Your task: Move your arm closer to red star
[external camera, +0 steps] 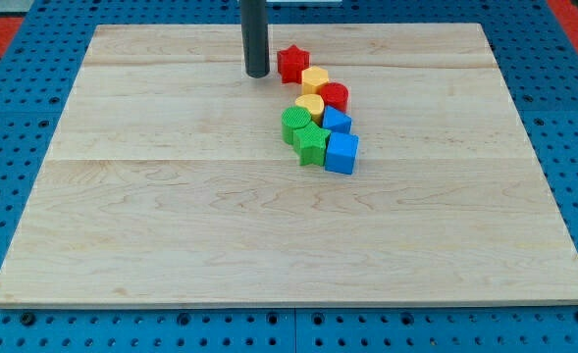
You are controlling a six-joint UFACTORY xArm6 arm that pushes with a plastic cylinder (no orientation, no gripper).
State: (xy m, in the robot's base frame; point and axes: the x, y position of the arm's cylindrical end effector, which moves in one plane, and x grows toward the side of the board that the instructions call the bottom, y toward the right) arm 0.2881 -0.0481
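The red star (291, 64) lies near the view's top centre on the wooden board (171, 226). My tip (257, 74) stands just to the star's left, a small gap apart. A chain of blocks runs down and right from the star: a yellow block (315, 80), a red cylinder (335, 96), a second yellow block (309, 106), a small blue block (337, 122), a green cylinder (294, 124), a green star (310, 143) and a blue cube (342, 153).
The board lies on a blue perforated table (14, 147). The board's top edge runs just behind the red star.
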